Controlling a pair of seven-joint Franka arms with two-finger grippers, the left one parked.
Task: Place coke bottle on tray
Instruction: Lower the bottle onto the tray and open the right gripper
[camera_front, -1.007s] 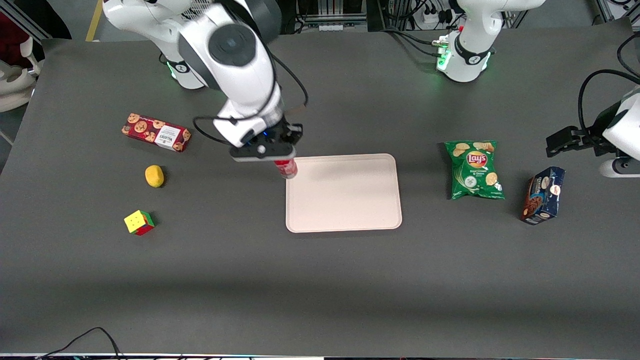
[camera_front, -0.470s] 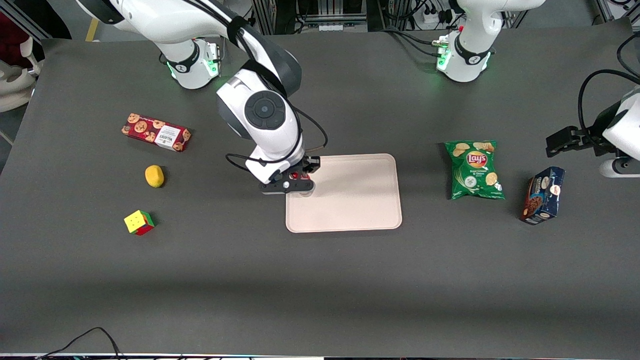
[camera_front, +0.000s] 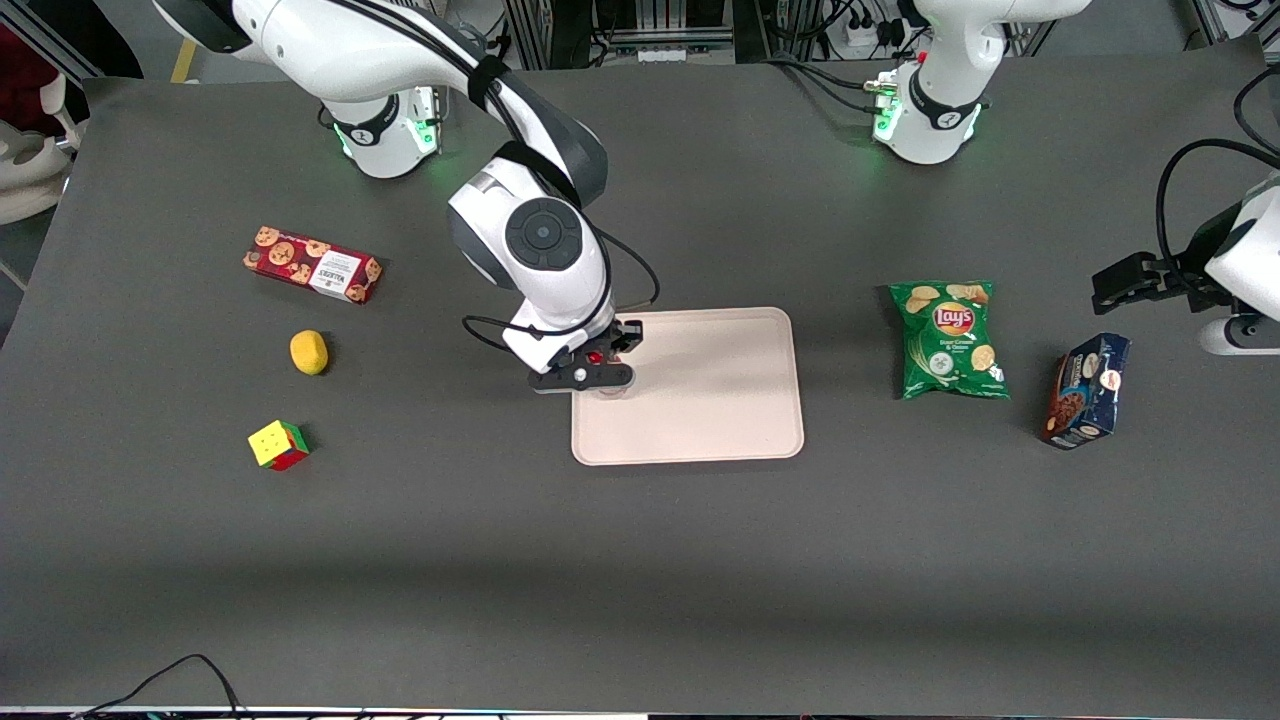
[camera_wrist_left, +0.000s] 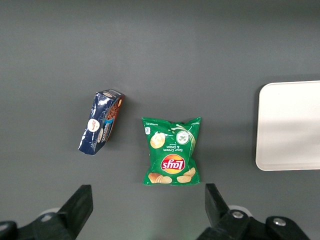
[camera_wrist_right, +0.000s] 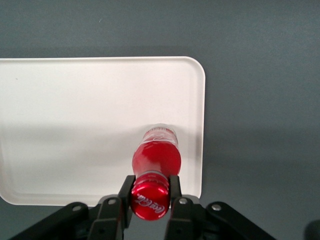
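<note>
The coke bottle (camera_wrist_right: 155, 159) was gripped at its cap by the tool (camera_wrist_right: 150, 196), upright, its base still above the tray (camera_wrist_right: 75, 115) near the rim.

My gripper (camera_front: 598, 372) hangs over the tray (camera_front: 720, 400), at the rim toward my working end of the desk (camera_front: 640, 560). Between my fingers (camera_wrist_right: 175, 186) is the coke bottle (camera_wrist_right: 155, 160), upright, its base still above the tray just inside that rim.
</note>
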